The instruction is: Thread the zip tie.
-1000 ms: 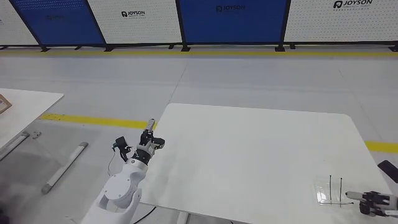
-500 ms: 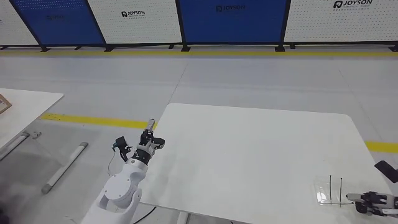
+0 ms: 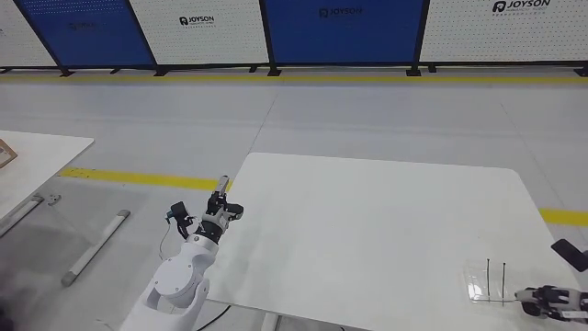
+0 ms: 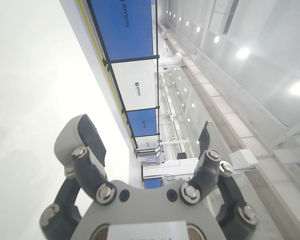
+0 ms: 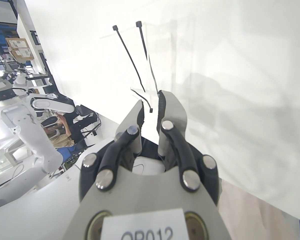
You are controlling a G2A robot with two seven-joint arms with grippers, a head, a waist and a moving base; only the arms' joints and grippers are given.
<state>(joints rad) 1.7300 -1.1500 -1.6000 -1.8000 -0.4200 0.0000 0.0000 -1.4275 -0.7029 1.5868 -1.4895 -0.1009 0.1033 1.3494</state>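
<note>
Two black zip ties (image 3: pixel 496 278) (image 5: pixel 130 56) lie side by side on a clear plastic tray (image 3: pixel 478 292) (image 5: pixel 173 51) near the table's front right corner, heads pointing away from my right gripper. A third short curled black strip (image 5: pixel 143 99) lies just in front of the fingertips. My right gripper (image 3: pixel 531 296) (image 5: pixel 151 98) sits at the ties' tail ends, fingers a narrow gap apart, with one tail touching a fingertip (image 5: pixel 161 94). My left gripper (image 3: pixel 220 187) (image 4: pixel 147 121) is wide open and holds nothing at the table's left edge.
The white table (image 3: pixel 367 230) is bare between the two arms. A dark object (image 3: pixel 570 254) sits beyond the table's right edge. Another white robot (image 5: pixel 27 116) stands in the room behind the right wrist.
My right gripper has closed its fingers to a narrow gap by the zip ties. The left arm and the ties have stayed put.
</note>
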